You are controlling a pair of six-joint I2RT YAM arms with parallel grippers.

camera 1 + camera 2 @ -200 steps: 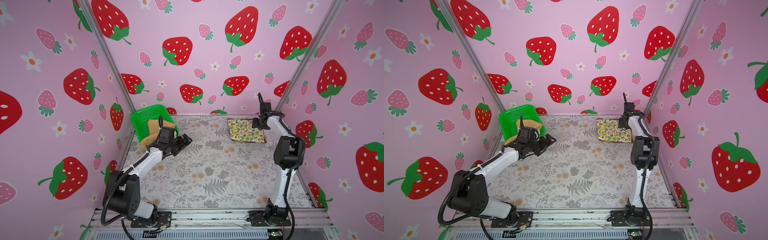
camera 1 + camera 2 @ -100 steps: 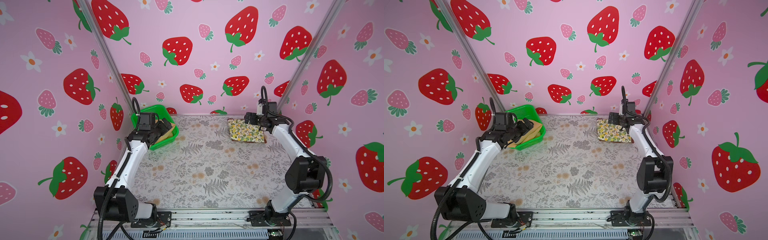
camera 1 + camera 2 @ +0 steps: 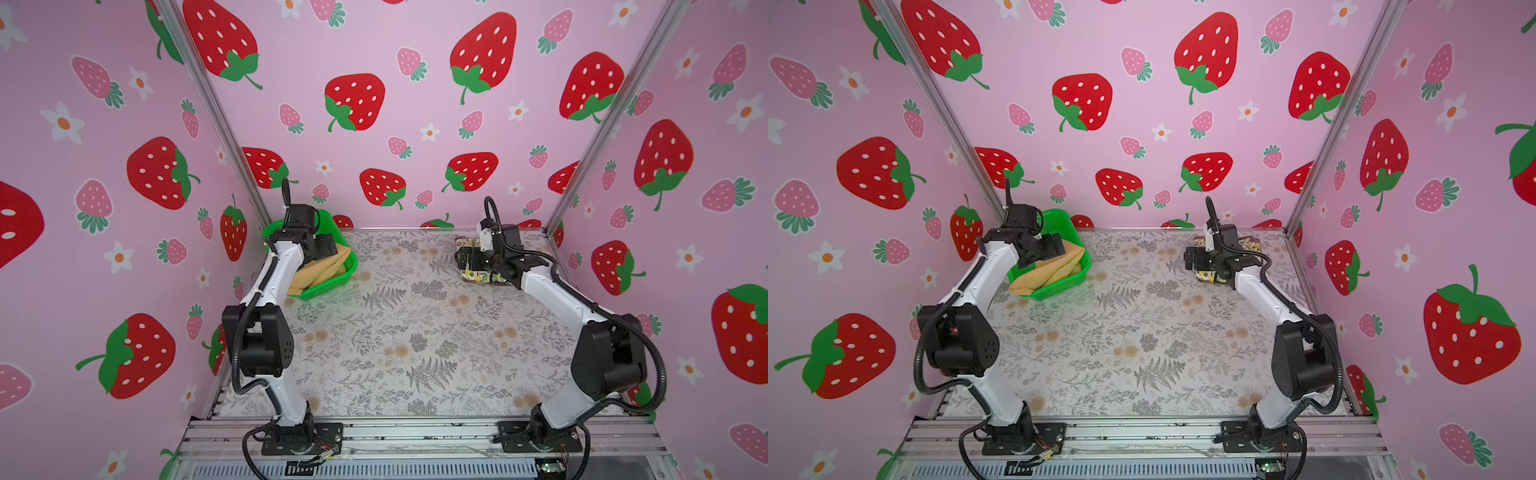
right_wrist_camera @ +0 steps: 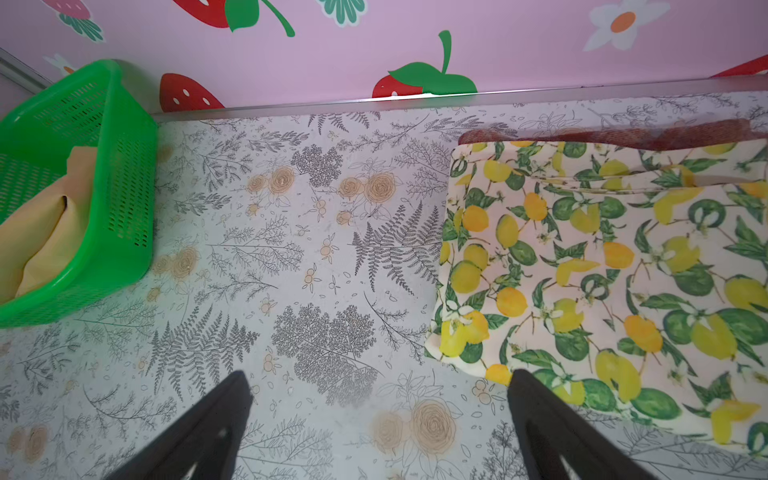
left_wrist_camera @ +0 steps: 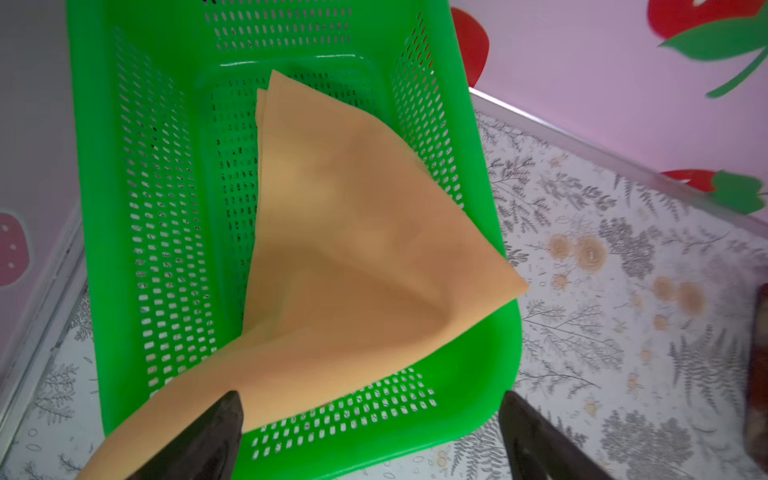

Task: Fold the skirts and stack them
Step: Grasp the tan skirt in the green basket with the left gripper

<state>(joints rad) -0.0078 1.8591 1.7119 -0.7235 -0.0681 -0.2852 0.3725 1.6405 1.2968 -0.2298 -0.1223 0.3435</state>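
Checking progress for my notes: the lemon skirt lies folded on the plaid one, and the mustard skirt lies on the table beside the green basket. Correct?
Not quite. The mustard skirt lies inside the green basket, not beside it, one end draped over the rim; the left wrist view shows it. The lemon skirt does lie folded on the plaid one.

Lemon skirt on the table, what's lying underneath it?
A red-brown cloth peeks out along one edge of the lemon skirt, apparently lying under it. The rest of that cloth is covered, so its pattern and fold cannot be seen.
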